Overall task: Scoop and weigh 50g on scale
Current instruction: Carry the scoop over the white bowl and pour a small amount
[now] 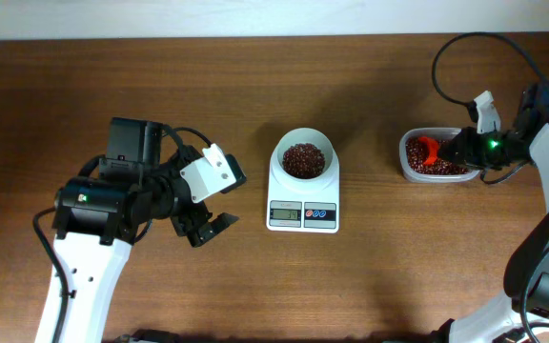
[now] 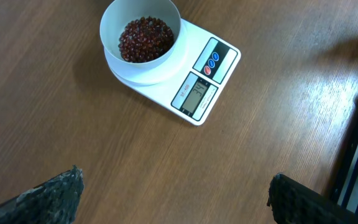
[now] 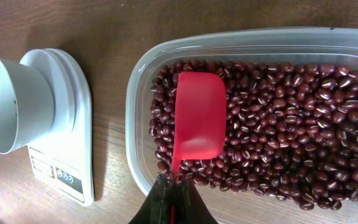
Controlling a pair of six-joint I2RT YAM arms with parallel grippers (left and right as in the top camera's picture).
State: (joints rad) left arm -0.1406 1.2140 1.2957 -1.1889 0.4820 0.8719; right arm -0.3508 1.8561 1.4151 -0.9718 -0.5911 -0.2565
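Right gripper (image 3: 173,190) clamps the scoop (image 3: 199,118) handle, scoop ahead on the beans (image 3: 291,124). Left gripper (image 2: 174,182) gapes wide, scale (image 2: 199,87) ahead.

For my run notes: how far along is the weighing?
Done: small dark red-brown beans lie in the round bowl on the white digital scale. In hand: right gripper shut on a red plastic scoop over the clear plastic tub. Left: probably more scoops; display reads 34.
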